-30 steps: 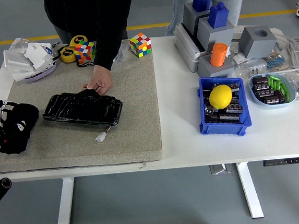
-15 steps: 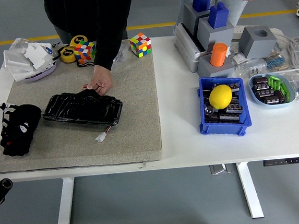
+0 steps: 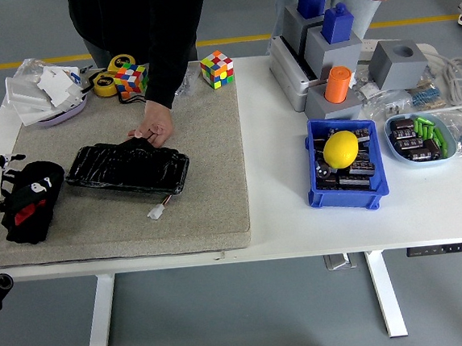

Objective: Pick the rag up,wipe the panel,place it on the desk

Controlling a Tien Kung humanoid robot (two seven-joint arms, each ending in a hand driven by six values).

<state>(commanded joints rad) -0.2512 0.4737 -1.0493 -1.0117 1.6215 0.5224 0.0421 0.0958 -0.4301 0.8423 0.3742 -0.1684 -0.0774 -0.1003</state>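
Seemingly, the left white hand (image 3: 25,209), fingers state unclear over a dark rag, sits just left of the long glossy black panel (image 3: 127,168), whose length runs left-right.

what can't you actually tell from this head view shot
- Left hand: its fingertips are dark against a black rag, so a grasp cannot be confirmed.
- Right hand: not in the head view at all.
- Panel: its far edge is partly covered by the person's hand.
- Blue bin: the yellow ball hides part of the dark pieces inside.
- Left forearm: cut off by the picture's left edge.
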